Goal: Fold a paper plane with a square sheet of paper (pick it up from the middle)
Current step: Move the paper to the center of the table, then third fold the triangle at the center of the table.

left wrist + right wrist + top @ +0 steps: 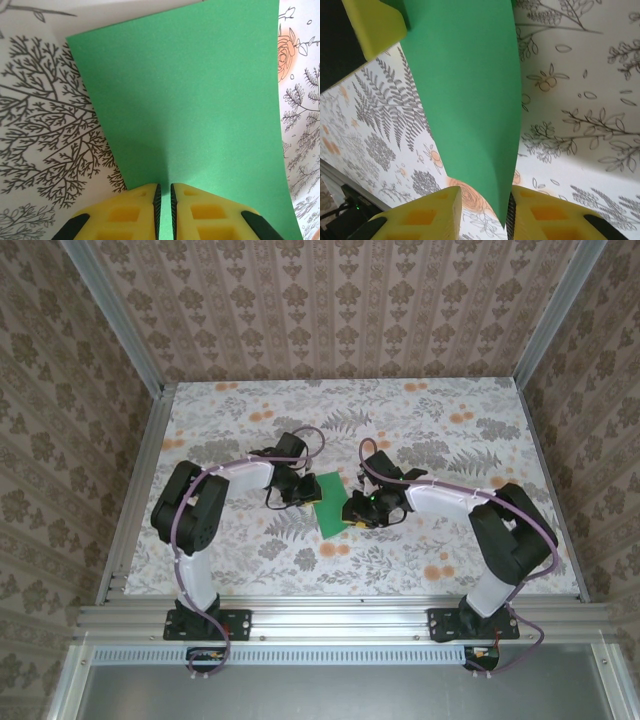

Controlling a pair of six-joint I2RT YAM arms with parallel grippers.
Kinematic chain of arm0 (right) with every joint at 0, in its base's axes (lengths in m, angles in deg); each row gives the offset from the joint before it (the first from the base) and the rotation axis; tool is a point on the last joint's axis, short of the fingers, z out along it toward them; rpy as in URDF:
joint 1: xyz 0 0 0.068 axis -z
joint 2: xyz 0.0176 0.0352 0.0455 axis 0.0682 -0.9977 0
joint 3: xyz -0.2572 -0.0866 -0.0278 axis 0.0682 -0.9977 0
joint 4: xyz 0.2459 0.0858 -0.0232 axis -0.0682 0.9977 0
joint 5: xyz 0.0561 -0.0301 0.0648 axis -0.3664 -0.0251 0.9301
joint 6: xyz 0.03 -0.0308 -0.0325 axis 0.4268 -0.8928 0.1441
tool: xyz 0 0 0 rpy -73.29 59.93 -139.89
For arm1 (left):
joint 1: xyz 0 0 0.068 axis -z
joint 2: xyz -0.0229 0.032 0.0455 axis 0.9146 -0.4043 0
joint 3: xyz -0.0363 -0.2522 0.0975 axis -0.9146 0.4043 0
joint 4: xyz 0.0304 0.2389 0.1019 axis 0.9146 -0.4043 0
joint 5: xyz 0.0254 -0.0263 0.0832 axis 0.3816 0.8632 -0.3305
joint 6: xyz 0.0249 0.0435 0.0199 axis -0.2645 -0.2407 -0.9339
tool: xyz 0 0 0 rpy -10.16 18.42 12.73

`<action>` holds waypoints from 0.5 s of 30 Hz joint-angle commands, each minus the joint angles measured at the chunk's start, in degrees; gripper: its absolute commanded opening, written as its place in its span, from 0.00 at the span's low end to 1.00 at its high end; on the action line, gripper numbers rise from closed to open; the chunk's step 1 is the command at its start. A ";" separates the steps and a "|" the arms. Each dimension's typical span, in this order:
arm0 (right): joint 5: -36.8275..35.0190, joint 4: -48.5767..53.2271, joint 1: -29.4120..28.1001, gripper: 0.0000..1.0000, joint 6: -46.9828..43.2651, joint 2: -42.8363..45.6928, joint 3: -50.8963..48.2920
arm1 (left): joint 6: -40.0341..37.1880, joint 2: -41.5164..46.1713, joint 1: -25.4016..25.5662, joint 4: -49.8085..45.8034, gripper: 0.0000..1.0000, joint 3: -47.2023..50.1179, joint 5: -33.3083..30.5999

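Observation:
The square sheet of paper [328, 508] is bright green and lies between my two grippers at the middle of the table. In the left wrist view the sheet [190, 100] spreads away from my left gripper [163, 186]. Its yellow jaws are closed to a thin slit on the sheet's near edge. In the right wrist view the paper [465, 85] rises off the table in a curve. Its near corner rests against the right-hand pad of my right gripper [485, 190], whose jaws stand apart and do not pinch it. A left gripper finger [372, 25] shows at the sheet's far end.
The table [250, 570] is covered in a floral cloth. Patterned walls [330, 300] and aluminium rails [135, 490] enclose it. Both arms bend inward, with the left gripper [298, 490] and right gripper [360, 510] close together over the sheet.

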State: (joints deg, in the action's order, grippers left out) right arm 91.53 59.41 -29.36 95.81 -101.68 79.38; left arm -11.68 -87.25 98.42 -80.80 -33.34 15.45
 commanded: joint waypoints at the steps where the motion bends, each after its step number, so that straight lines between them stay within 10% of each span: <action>1: -0.77 -2.07 -0.38 0.31 2.00 -0.78 0.28 | -1.69 -1.47 0.34 -2.47 0.16 -0.40 -1.45; 15: -3.04 -2.04 0.41 0.10 4.29 1.19 -0.71 | -1.74 -1.73 0.34 -2.46 0.16 -0.23 -1.45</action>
State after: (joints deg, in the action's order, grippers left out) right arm 89.19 57.77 -29.15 98.85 -101.73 79.01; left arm -12.03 -87.25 98.42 -80.87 -33.34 15.43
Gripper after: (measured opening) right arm 0.115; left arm 0.161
